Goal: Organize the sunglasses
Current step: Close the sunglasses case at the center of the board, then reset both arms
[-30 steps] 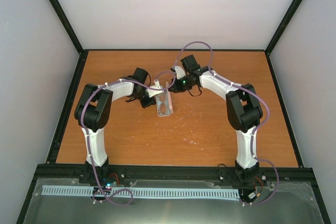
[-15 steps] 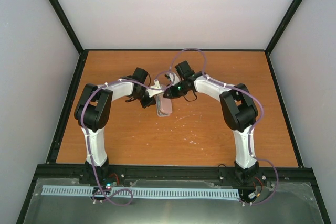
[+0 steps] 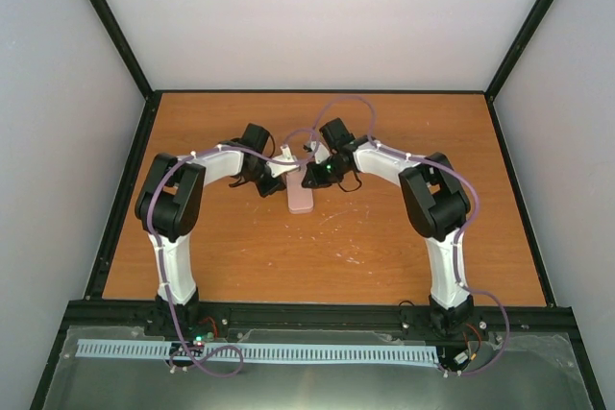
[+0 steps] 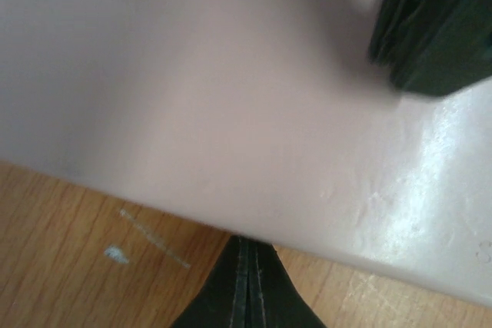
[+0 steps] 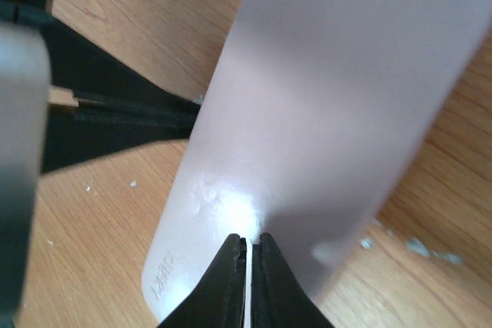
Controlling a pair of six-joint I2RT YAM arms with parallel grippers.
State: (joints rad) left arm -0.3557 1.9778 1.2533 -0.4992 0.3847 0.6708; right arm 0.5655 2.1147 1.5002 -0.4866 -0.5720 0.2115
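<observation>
The oblong pale pink-grey case lies closed on the wooden table, between both arms. It fills the left wrist view and the right wrist view. The sunglasses are hidden; none show in any view. My left gripper is shut, its tips against the case's long left edge. My right gripper is shut, its tips resting on the case's lid toward its near end. The right gripper's dark body shows above the case, and the left fingers show beside it.
The wooden table has a black frame around it and white walls behind and at the sides. Small pale scuffs mark the wood near the middle. Both arms' elbows stand up at left and right of the case.
The case's lid stood open with the glasses showing inside; it has come down and the case is now closed. My right gripper moved toward me and down onto the lid. The left arm stayed put.
</observation>
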